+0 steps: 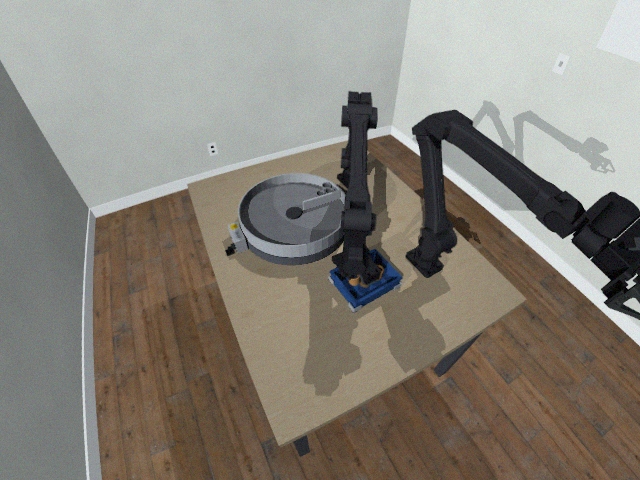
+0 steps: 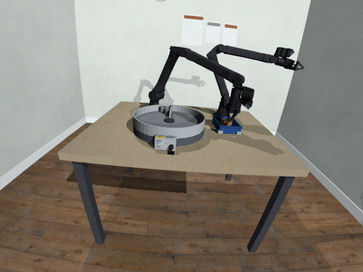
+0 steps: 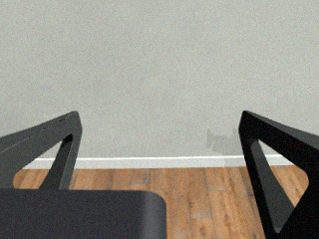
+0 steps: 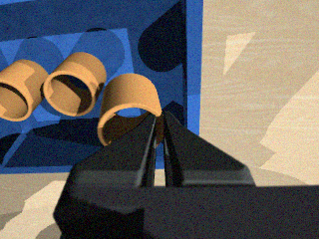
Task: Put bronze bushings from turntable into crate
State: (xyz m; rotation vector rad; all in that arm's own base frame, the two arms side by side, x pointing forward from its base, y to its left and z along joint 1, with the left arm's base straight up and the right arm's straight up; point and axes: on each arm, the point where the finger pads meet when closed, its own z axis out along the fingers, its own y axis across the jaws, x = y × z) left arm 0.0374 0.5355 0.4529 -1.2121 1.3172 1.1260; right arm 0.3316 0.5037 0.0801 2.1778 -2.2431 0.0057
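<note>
The blue crate [image 1: 368,300] [image 2: 229,129] [image 4: 194,55] sits level between its pale corner guides [image 1: 353,308] [image 2: 220,132]. My right gripper [image 2: 230,118] [image 4: 159,119] is low over the crate, shut on the wall of a bronze bushing [image 4: 131,92], which is tilted near the crate's side wall. Two more bronze bushings [image 4: 75,85] [image 4: 22,90] lie in the crate. Grey steel bushings [image 1: 326,186] [image 2: 164,109] stand close together on the turntable [image 1: 289,251] [image 2: 168,131]; I see no bronze there. My left gripper [image 2: 299,66] [image 3: 159,119] is open and empty, far from the crate.
A straight upright fence [image 1: 320,198] [image 2: 171,111] runs from the turntable's hub beside the steel bushings. A grey control box [image 1: 237,237] [image 2: 165,142] is on the turntable's outer side. The left arm's base [image 1: 424,262] stands close to the crate.
</note>
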